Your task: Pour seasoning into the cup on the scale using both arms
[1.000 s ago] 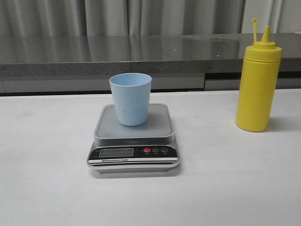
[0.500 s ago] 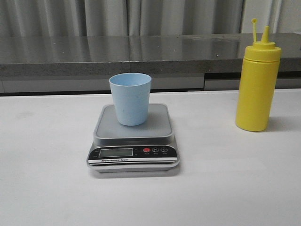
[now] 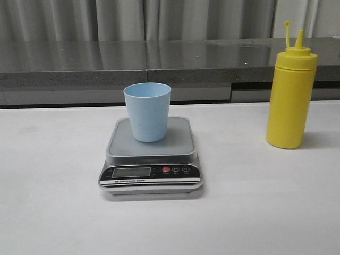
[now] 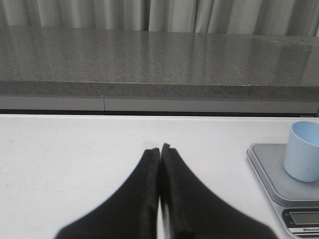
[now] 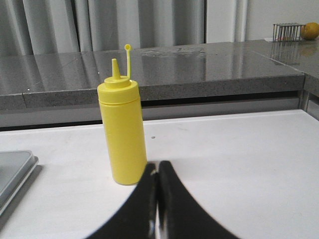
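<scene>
Pale blue cup (image 3: pixel 147 111) upright on digital kitchen scale (image 3: pixel 151 154); yellow squeeze bottle (image 3: pixel 291 93) apart on desk (image 3: pixel 255 212). Left gripper (image 4: pixel 160 152) and right gripper (image 5: pixel 157 167) apparently closed, empty.

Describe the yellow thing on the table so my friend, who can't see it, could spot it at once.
Start at the white table with the grey kitchen scale near its middle, a pale blue cup on top. Look right of the scale, toward the back: the bottle stands there alone, upright. It is the tallest item, bright yellow, with a pointed nozzle and a small cap sticking up beside it.
</scene>
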